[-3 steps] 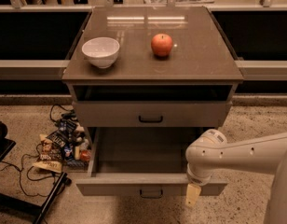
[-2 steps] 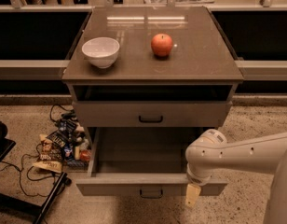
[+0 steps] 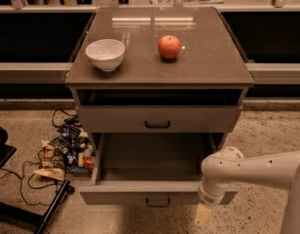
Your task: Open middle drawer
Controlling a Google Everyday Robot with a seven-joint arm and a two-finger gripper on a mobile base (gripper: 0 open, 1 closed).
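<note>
The grey-beige cabinet (image 3: 159,89) stands in the middle of the camera view. Its middle drawer (image 3: 116,195) is pulled far out toward me, with its plain grey inside (image 3: 150,157) showing and a small black handle (image 3: 158,202) on the front. The drawer front above it (image 3: 116,119) is shut. The lowest drawer is hidden beneath the open one. My white arm (image 3: 257,172) reaches in from the right. My gripper (image 3: 202,215) hangs just below the right end of the middle drawer's front, right of the handle.
A white bowl (image 3: 105,54) and a red apple (image 3: 169,47) sit on the cabinet top. Snack packets and cables (image 3: 62,152) lie on the floor to the left. A black stand (image 3: 23,213) is at the lower left. A counter (image 3: 33,72) runs behind.
</note>
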